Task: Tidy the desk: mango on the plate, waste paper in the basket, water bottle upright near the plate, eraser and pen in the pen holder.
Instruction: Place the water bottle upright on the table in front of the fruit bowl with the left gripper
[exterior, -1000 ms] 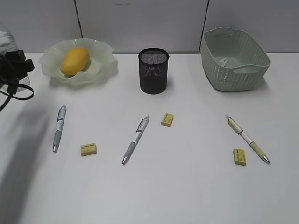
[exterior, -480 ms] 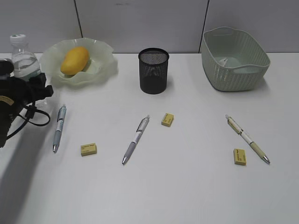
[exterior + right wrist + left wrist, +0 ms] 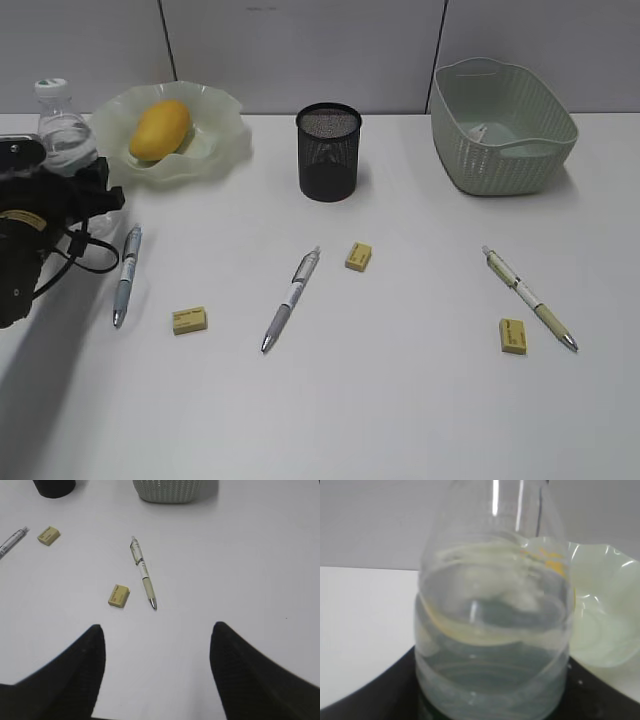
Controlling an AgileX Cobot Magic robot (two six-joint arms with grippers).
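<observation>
On the counter (image 3: pixel 400 400) in the exterior view, the plate (image 3: pixel 225 140) at back left holds the mango (image 3: pixel 160 128). The mesh holder (image 3: pixel 328 152) stands mid-back; whether anything lies in it cannot be told. The basket (image 3: pixel 500 150) at back right has a white scrap of paper (image 3: pixel 481 131) inside. Three pens (image 3: pixel 291 298) and three erasers (image 3: pixel 189 319) lie loose on the counter. The bottle (image 3: pixel 62 130) stands upright just left of the plate, with the left gripper (image 3: pixel 75 195) around its lower part. Half a second ago the bottle and arm sat slightly further left and higher; a second ago the bottle was only a blur at the frame's left edge.

Left wrist view: the bottle (image 3: pixel 492 630) fills the frame, water inside, the plate (image 3: pixel 605 615) just behind it at right. The gripper's jaws are clamped on the bottle's base.

Right wrist view: the right gripper (image 3: pixel 157 675) hangs with its jaws apart and nothing between them, above the counter near a pen (image 3: pixel 143 573) and an eraser (image 3: pixel 119 595). The basket's wall (image 3: pixel 172 491) shows at top.
</observation>
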